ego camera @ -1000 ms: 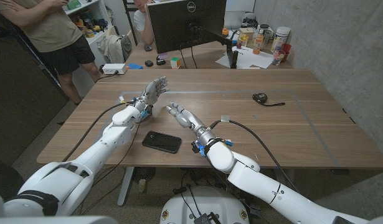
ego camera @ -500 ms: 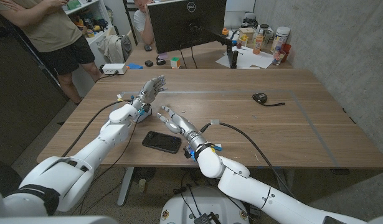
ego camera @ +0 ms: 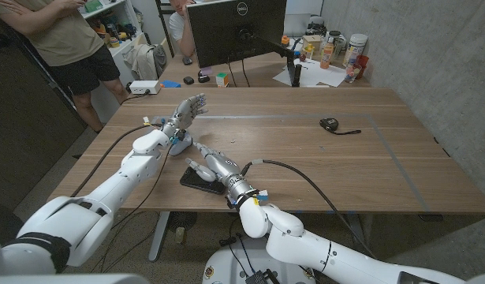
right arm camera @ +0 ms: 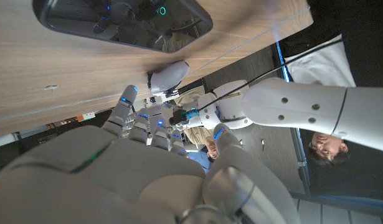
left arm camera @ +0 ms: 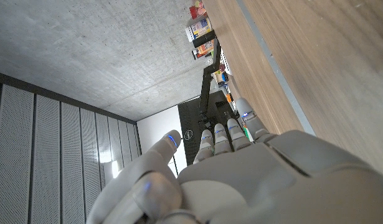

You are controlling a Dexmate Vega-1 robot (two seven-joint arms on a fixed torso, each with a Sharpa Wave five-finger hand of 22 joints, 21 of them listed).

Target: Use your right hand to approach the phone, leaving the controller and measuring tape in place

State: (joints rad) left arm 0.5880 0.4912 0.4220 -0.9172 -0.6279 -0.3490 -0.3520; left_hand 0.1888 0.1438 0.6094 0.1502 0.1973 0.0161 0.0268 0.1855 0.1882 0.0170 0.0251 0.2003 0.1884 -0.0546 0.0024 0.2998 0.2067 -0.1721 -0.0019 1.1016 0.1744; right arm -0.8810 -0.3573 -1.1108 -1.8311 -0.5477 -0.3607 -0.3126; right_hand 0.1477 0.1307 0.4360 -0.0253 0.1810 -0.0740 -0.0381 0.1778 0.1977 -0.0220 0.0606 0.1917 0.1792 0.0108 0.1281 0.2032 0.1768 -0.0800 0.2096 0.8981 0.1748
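Reaching across the near edge of the table (ego camera: pixel 400 170), your right hand (ego camera: pixel 212 163) sits over the far side of the phone (ego camera: pixel 201 181), fingers loosely spread and holding nothing; contact with the glass can't be confirmed from the head view. Phone (right arm camera: pixel 126 17) lies flat, dark screen up, just beside the fingertips (right arm camera: pixel 127 102). Your left hand (ego camera: pixel 188 108) stands raised behind it, fingers apart, empty. Measuring tape (ego camera: pixel 330 124) sits well apart toward your right. Monitor (ego camera: pixel 236 31) stands on the desk beyond.

Wooden table (ego camera: pixel 400 170) before grey concrete wall (ego camera: pixel 455 63), monitor (ego camera: pixel 236 30) behind.
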